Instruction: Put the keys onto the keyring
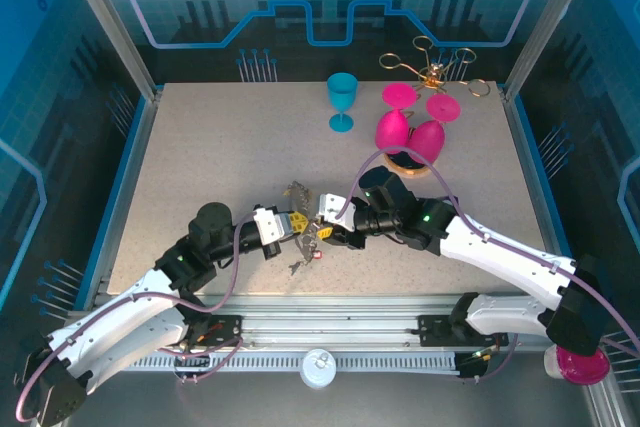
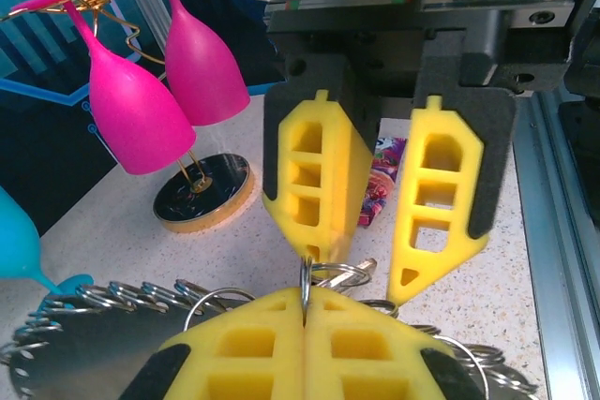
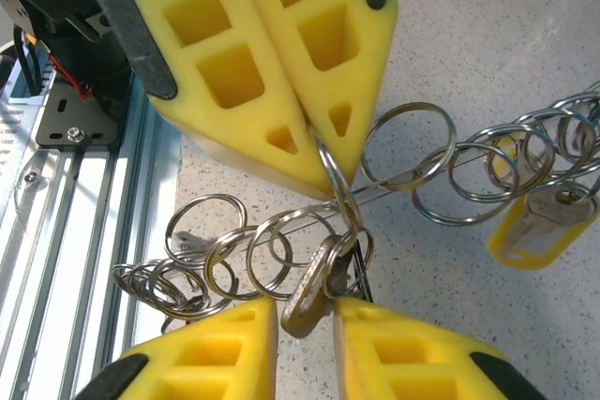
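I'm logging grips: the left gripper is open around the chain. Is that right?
No. The left gripper is shut on the chain, not open around it. The right wrist view shows its jaws pressed together on one link.

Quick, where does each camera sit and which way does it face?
Top external: above, behind the bases, looking down at the table; both arms show.
Left wrist: on left arm, faces right gripper and pink goblets; left gripper below.
Right wrist: on right arm, faces left gripper; own fingers below.
Wrist views share the keyring.
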You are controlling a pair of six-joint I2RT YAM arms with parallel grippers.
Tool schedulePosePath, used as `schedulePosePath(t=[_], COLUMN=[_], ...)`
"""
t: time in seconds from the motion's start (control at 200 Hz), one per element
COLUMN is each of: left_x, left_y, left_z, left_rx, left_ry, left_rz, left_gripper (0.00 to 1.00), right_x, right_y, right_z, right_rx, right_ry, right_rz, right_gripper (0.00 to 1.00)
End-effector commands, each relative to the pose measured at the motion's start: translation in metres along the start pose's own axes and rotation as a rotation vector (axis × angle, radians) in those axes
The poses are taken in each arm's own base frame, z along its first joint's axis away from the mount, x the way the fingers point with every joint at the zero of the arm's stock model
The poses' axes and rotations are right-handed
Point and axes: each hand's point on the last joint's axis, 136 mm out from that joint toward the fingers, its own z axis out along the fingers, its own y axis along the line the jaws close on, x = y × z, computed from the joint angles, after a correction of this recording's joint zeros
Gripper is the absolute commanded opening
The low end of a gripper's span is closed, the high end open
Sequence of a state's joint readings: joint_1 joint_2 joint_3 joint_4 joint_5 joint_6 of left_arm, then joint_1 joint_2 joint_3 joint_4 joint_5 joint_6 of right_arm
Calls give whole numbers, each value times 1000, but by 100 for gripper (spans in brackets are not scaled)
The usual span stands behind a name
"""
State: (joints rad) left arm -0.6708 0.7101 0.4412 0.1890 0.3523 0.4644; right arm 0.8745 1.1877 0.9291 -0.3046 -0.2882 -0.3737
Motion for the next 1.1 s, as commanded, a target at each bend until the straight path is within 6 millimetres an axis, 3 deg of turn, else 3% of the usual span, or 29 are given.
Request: schedulePosePath(t=[0.0,0.27,0.44,0.5,0.765,0.926,1.091], left_x=[-17,-22,-22,-22,-27,-30,-30], left_y=[-2,-1,-3,-3,1,10,11], left_z=[-3,-2,-2,-2,-2,-1,2], left_rx=[13,15,25,27,-1,-50,-45], left_ry=[-74,-100,-102,-104,-140,-182,-200], left_rz=[6,0,1,0,-15,-56,-82], left_gripper=[0,0,0,0,0,0,0], right_x=[-11,-12,-12,-14,-14,-8,-6], right_y=[-7,-5,-11,-10,-1,8,4], right_z=[1,8,6,4,8,18,22], right_rx=[25,14,56,57,9,12,30], right_ry=[-43,-48,-48,-55,-66,-1,41], right_rz=[-10,-1,-2,-5,-18,-102,-132], right_gripper=[19,8,26,27,5,1,0])
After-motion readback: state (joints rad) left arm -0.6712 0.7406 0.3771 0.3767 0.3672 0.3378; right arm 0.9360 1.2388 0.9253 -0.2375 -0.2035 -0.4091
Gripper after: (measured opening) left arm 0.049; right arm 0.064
